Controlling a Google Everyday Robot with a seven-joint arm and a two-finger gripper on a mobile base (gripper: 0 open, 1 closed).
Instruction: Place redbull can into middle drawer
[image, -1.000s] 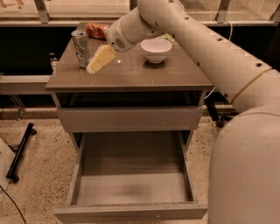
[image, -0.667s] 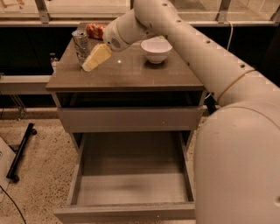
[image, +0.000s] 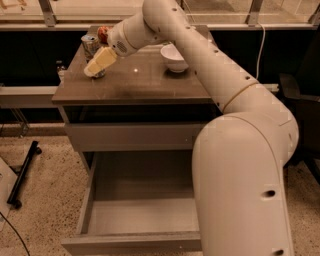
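Note:
The redbull can (image: 90, 44) stands upright near the left edge of the cabinet top (image: 150, 85); its silver top and patterned side show. My gripper (image: 100, 61) reaches over from the right and sits right in front of the can, covering its lower half. The middle drawer (image: 142, 216) is pulled out wide below the cabinet, and its grey floor is bare.
A crushed orange-red can (image: 102, 33) lies just behind the redbull can. A white bowl (image: 173, 56) stands at the back middle of the top. A closed grey drawer front (image: 135, 136) sits above the open drawer. My arm's large body (image: 240, 190) hides the drawer's right side.
My gripper has moved left and a little lower, from beside the redbull can to directly in front of it. My arm's body has shifted left, uncovering the far right side.

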